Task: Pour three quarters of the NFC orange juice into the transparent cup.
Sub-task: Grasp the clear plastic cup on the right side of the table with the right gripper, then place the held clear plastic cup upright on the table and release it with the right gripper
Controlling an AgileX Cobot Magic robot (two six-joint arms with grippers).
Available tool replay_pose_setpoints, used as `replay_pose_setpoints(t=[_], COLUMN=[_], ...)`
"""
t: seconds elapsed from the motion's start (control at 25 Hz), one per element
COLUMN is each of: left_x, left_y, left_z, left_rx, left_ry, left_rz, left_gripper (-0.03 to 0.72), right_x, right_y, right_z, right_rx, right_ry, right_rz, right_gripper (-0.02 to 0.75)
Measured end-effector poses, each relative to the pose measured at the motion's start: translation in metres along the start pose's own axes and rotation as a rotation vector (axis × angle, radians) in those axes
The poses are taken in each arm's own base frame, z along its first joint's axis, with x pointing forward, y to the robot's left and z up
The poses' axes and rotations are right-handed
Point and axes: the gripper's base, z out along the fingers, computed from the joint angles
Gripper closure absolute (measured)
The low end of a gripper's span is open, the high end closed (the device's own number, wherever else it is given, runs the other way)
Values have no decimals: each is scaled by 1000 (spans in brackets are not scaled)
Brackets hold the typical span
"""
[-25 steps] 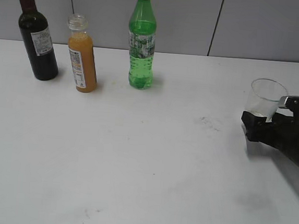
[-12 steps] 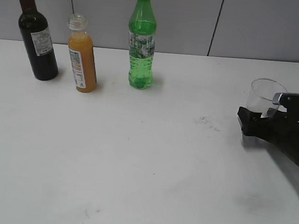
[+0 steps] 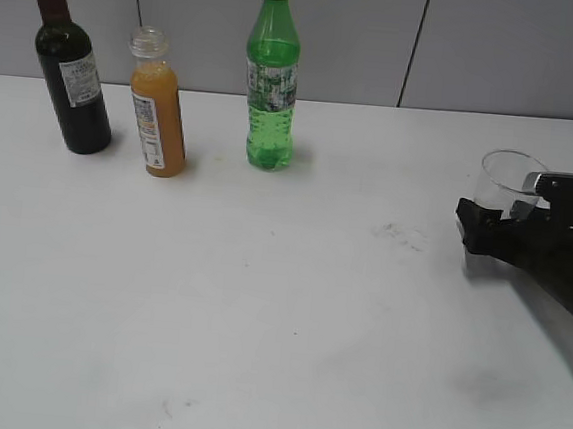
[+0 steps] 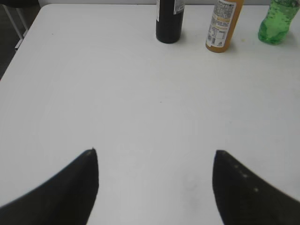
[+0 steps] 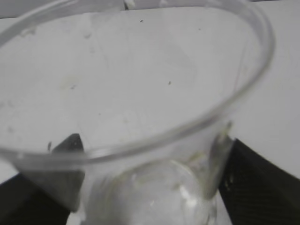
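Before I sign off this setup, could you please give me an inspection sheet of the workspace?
Surface: white table, faint scuff marks.
Job's things: NFC orange juice upright, uncapped, back left; transparent cup empty, upright, at right.
Clutter: wine bottle, green soda bottle, both capped, flanking the juice.
Grippers: right gripper fingers either side of the cup, contact unclear; left gripper open, empty.
Cables: nothing seen.
Surroundings: grey panelled wall.

Bottles, three: one dark wine bottle [image 3: 70, 67]; one NFC orange juice [image 3: 158, 105]; one green soda bottle [image 3: 271, 76]; transparent cup [image 3: 507, 186], one; grippers, two: left gripper [image 4: 154, 187]; right gripper [image 3: 511, 229]
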Motion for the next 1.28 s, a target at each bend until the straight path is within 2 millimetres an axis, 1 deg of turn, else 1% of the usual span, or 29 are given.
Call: replay_pose_setpoints(t=[0.28, 0.6, 0.72, 0.8, 0.92, 1.12, 1.28], left_x=[0, 0, 0, 0, 0, 0, 0], left_y=[0, 0, 0, 0, 0, 0, 0], left_z=[0, 0, 0, 0, 0, 0, 0], left_rx=[0, 0, 0, 0, 0, 0, 0], left_ry=[0, 0, 0, 0, 0, 0, 0], left_rz=[0, 0, 0, 0, 0, 0, 0], left_gripper=[104, 104, 104, 104, 104, 104, 104], right_x=[0, 0, 1, 0, -8, -18, -20], right_y=[2, 5, 11, 19, 35, 63, 101], right_z=[0, 0, -1, -2, -6, -4, -3], right_rx=[-22, -51, -118, -215, -398, -710, -858], right_ry=[2, 3, 8, 6, -27, -93, -109], right_rz=[-8, -19, -45, -100, -226, -405, -434], right_gripper=[198, 199, 199, 200, 200, 200, 200])
